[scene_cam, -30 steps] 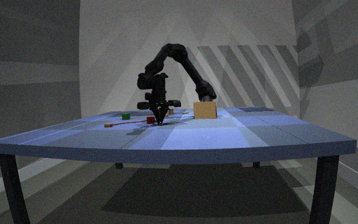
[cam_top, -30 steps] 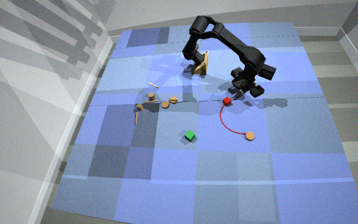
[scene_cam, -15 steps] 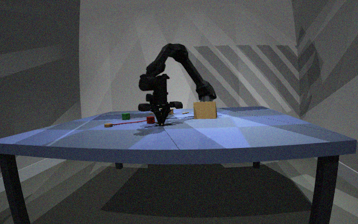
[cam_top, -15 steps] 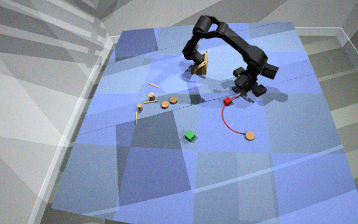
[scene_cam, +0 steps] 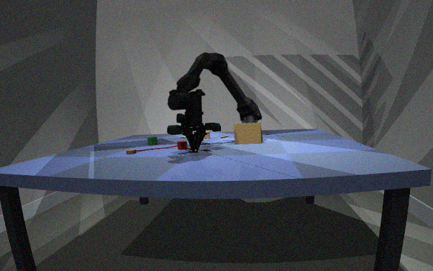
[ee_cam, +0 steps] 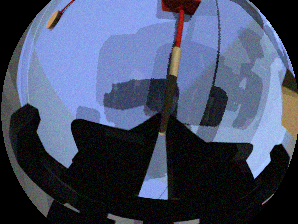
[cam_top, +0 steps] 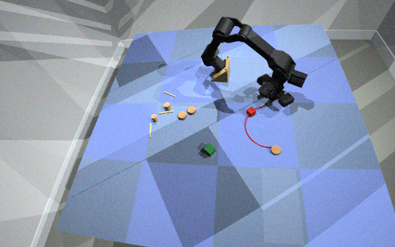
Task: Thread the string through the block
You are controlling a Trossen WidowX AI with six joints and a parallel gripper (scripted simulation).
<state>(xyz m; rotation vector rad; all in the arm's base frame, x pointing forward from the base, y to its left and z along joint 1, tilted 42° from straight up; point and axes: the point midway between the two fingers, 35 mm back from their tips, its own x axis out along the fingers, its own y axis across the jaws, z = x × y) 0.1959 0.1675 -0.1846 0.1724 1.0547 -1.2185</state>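
The red block (cam_top: 250, 111) (scene_cam: 181, 145) (ee_cam: 180, 5) sits on the table; its hole openings cannot be made out. The red string (cam_top: 249, 133) (scene_cam: 159, 147) curves from the round wooden button (cam_top: 275, 150) (scene_cam: 131, 151) (ee_cam: 53, 20) to one side of the block. String also shows on the block's other side, between the block and the stick (cam_top: 263, 105) (ee_cam: 174, 62). My gripper (cam_top: 270, 101) (scene_cam: 195, 149) (ee_cam: 163, 118) is shut on that stick, low over the table, with the whole stick clear of the block. A short length of string separates them.
A green block (cam_top: 209, 150) (scene_cam: 152, 140) stands left of the string. Farther left lie loose sticks (cam_top: 169, 94) (cam_top: 166, 112) (cam_top: 150, 130), two cylinders (cam_top: 167, 106) (cam_top: 154, 117) and two wooden discs (cam_top: 182, 115) (cam_top: 191, 110). A wooden wedge (cam_top: 224, 76) (scene_cam: 248, 133) stands by the arm's base.
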